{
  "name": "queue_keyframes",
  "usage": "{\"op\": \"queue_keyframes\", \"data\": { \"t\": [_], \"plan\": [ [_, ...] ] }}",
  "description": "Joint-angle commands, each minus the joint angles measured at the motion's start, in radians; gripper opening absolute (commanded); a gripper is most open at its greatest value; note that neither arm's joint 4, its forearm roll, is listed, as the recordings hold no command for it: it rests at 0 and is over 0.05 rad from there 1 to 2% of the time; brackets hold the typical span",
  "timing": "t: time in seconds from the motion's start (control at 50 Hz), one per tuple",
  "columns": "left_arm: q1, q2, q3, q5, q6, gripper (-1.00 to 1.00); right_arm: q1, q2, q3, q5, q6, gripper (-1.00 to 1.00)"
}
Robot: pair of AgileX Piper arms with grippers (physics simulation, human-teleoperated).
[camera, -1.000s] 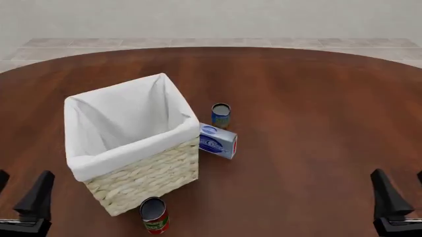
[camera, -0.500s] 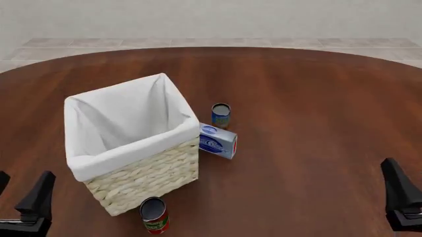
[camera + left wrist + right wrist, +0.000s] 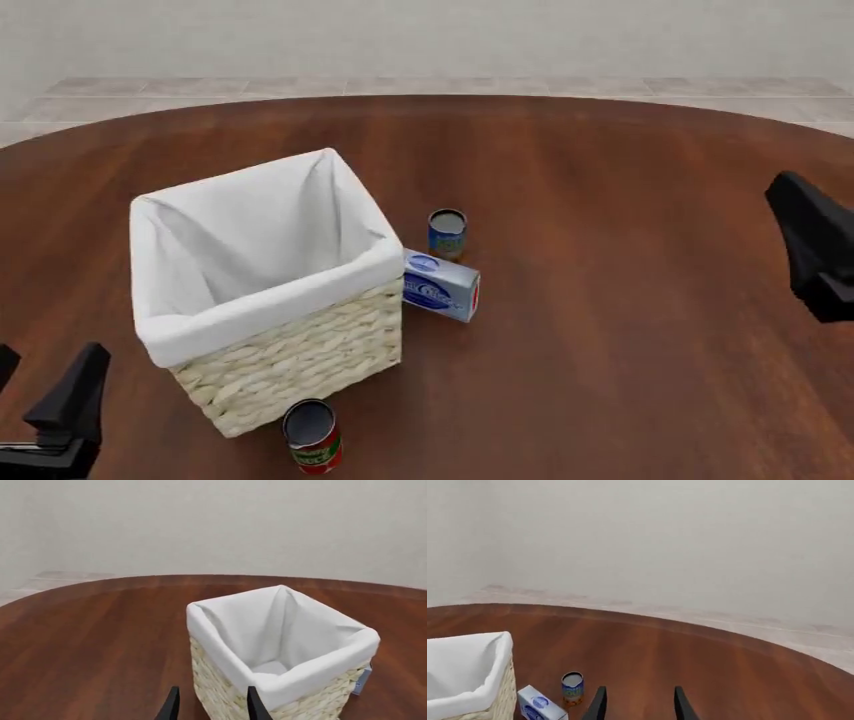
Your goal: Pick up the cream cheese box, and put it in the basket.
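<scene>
The cream cheese box (image 3: pixel 441 285), light blue and white, lies on the table against the basket's right side. The basket (image 3: pixel 254 312) is woven straw with a white liner and stands left of centre. My left gripper (image 3: pixel 40 385) is open and empty at the near left corner, just short of the basket (image 3: pixel 220 650); its wrist view shows only a sliver of the box (image 3: pixel 362 680). My right gripper (image 3: pixel 834 250) is open and empty at the right edge, far from the box. Its wrist view (image 3: pixel 639 705) shows the box (image 3: pixel 540 705) beside the basket (image 3: pixel 467 680).
A blue can (image 3: pixel 447 232) stands just behind the box, and it also shows in the right wrist view (image 3: pixel 572 686). A red-and-green can (image 3: pixel 314 435) stands in front of the basket's near corner. The round brown table (image 3: pixel 627 330) ends at a tiled floor beyond.
My right gripper has moved from the near right corner forward and up along the right edge. The left gripper, the box, the basket and the cans have not moved.
</scene>
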State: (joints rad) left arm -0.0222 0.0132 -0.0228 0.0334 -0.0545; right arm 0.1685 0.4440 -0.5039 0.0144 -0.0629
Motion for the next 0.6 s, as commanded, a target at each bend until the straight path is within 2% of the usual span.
{"op": "queue_keyframes", "data": {
  "t": [0.02,0.06,0.12,0.16,0.18,0.24,0.28,0.3,0.32,0.34,0.46,0.52,0.58,0.6],
  "plan": [
    [-0.013,-0.008,-0.017,0.023,-0.012,1.0,0.148,0.273,-0.246,0.028,-0.043,1.0],
    [-0.016,-0.007,-0.016,0.021,-0.003,1.0,0.19,0.312,-0.305,0.045,-0.041,1.0],
    [-0.021,-0.007,-0.018,0.023,-0.007,1.0,0.216,0.407,-0.379,0.076,-0.055,1.0],
    [-0.023,-0.008,-0.018,0.023,-0.006,1.0,0.234,0.437,-0.406,0.093,-0.045,1.0],
    [-0.029,-0.009,-0.02,0.026,0.01,1.0,0.257,0.481,-0.455,0.118,-0.048,1.0],
    [-0.033,-0.011,-0.022,0.03,0.028,1.0,0.297,0.534,-0.505,0.161,-0.063,1.0],
    [-0.036,-0.011,-0.022,0.032,0.02,1.0,0.319,0.583,-0.552,0.191,-0.05,1.0],
    [-0.037,-0.011,-0.021,0.03,0.02,1.0,0.335,0.595,-0.564,0.201,-0.059,1.0],
    [-0.039,-0.011,-0.019,0.027,0.023,1.0,0.373,0.631,-0.583,0.231,-0.109,1.0],
    [-0.039,-0.011,-0.019,0.027,0.022,1.0,0.376,0.642,-0.591,0.234,-0.128,1.0],
    [-0.046,-0.011,-0.007,0.013,0.018,1.0,0.401,0.749,-0.724,0.317,-0.103,1.0],
    [-0.056,-0.01,-0.004,0.013,0.02,1.0,0.391,0.84,-0.807,0.357,-0.122,1.0],
    [-0.061,-0.01,-0.004,0.014,0.019,1.0,0.423,0.875,-0.824,0.378,-0.163,1.0],
    [-0.063,-0.013,-0.002,0.015,0.019,1.0,0.432,0.883,-0.831,0.383,-0.151,1.0]
  ]
}}
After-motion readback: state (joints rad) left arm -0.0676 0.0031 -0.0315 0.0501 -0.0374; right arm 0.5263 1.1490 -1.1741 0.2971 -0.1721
